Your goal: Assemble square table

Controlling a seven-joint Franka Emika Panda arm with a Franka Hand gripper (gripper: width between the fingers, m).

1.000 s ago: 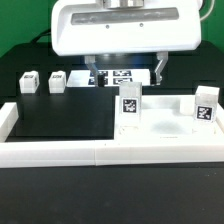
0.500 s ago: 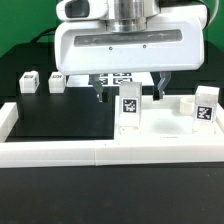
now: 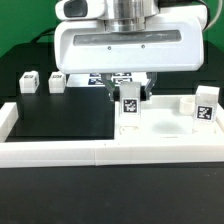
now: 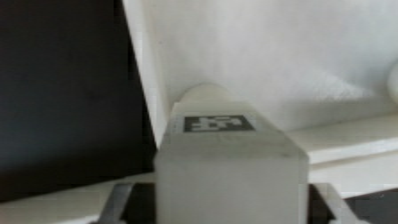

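Note:
The white square tabletop (image 3: pixel 165 126) lies at the exterior view's right, against the front wall. One white tagged leg (image 3: pixel 129 104) stands upright on it. My gripper (image 3: pixel 129 93) has come down over this leg, one finger against each side, shut on it. In the wrist view the leg (image 4: pixel 222 150) fills the space between my fingers (image 4: pixel 134 203), with its tag facing the camera and the tabletop (image 4: pixel 267 60) behind it. A second leg (image 3: pixel 206 108) stands at the tabletop's right. Two more legs (image 3: pixel 28 82) (image 3: pixel 57 80) lie on the black mat at the left.
The long white border wall (image 3: pixel 90 152) runs along the front and up the left side. The marker board (image 3: pixel 118 77) lies behind my gripper, partly hidden by it. The black mat (image 3: pixel 65 115) spreads left of the tabletop.
My gripper has come down over the upright leg. Its fingers were spread wide half a second ago and have now closed in on the leg's sides.

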